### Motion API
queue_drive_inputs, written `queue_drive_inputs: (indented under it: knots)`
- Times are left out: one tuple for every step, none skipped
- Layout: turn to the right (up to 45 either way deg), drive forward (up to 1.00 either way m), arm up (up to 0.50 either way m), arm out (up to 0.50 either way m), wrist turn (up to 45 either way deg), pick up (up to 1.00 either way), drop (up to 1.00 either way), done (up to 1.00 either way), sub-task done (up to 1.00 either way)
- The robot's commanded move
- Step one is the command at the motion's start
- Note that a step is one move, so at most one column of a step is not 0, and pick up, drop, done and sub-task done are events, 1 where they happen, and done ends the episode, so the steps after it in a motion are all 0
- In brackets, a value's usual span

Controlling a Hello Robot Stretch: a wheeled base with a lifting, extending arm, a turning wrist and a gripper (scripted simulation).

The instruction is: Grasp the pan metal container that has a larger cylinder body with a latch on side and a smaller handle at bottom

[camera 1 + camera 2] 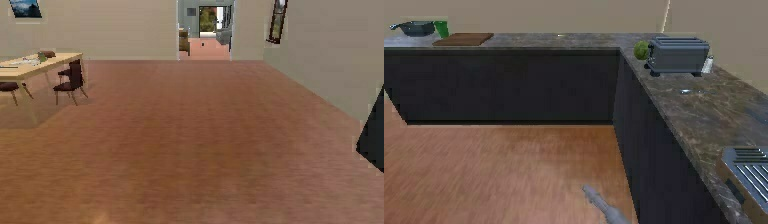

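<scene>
A dark pan (414,27) with a handle sits on the far left end of the stone counter (564,42) in the arm side view. It lies well away from the gripper. Low in that view, a thin grey piece of the gripper (598,198) pokes up over the wooden floor beside the dark cabinets. Its far end is plain to see, and it holds nothing.
A green container (441,28) and a wooden board (464,39) lie beside the pan. A toaster (678,55), a green ball-like thing (641,49) and a boxy appliance with a slatted metal top are on the counter's right leg. The forward view has a table (40,64), chairs (70,82) and a doorway (205,30).
</scene>
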Motion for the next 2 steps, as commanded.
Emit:
queue_drive_inputs:
  knots:
    - [0.0,0.00,0.46,0.00,0.0,0.00,0.00,0.00,0.00]
    - [0.0,0.00,0.00,0.46,0.0,0.00,0.00,0.00,0.00]
